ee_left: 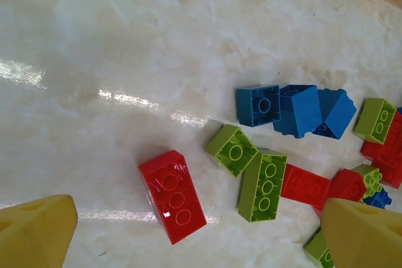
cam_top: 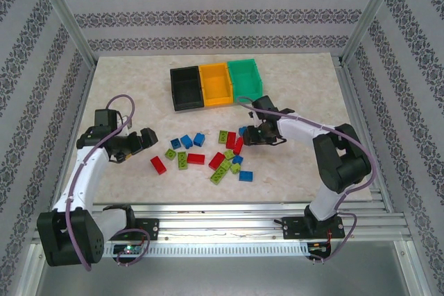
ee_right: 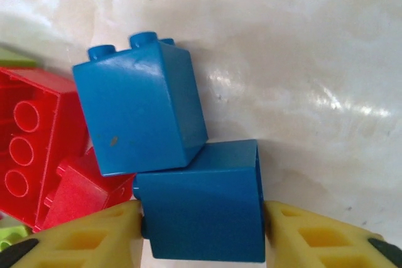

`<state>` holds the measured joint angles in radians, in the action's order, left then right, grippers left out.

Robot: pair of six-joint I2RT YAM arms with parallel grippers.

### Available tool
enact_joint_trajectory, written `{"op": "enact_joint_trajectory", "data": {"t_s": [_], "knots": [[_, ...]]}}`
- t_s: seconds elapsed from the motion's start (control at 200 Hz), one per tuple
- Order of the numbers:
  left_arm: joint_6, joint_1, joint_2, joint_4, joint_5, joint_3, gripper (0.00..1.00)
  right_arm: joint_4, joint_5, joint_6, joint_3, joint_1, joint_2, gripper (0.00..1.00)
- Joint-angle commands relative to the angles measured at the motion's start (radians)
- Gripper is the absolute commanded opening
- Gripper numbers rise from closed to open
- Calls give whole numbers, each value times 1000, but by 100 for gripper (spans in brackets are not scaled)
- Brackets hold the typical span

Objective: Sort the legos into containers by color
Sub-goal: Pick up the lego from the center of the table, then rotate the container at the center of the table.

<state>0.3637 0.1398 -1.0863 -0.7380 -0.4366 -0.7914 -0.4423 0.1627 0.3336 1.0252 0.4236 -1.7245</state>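
blue lego (ee_right: pixel 201 202) clamped in right claw (ee_right: pixel 202 223), blue brick (ee_right: pixel 141 114) touching; left claw (ee_left: pixel 201 233) gapes empty.

Red, blue and lime legos (cam_top: pixel 208 157) lie scattered in a loose cluster, some tipped on their sides. One blue brick (ee_right: pixel 201 202) sits pinched between the fingers of the right gripper (ee_right: pixel 204 233), with a second blue brick (ee_right: pixel 141 114) leaning against it. Behind the cluster stand three joined bins (cam_top: pixel 218 100) in a row: black, orange-yellow, green.
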Motion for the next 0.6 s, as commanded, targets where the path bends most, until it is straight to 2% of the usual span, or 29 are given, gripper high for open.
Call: {"op": "enact_joint_trajectory", "data": {"t_s": [0.0,0.11,0.335,0.46,0.595], "knots": [[11,14,7,5,3,15,100,-41,-28,-15,17,10,-7,39],[13,14,2,9,-2,17,100,-54,8,-20,25,8,34,34],[11,14,-6,6,4,15,100,-85,80,-26,159,-56,107,32],[11,14,3,2,27,13,100,-74,131,3,326,-117,17,32],[12,14,10,2,35,15,100,-98,106,15,581,-156,-177,31]]}}
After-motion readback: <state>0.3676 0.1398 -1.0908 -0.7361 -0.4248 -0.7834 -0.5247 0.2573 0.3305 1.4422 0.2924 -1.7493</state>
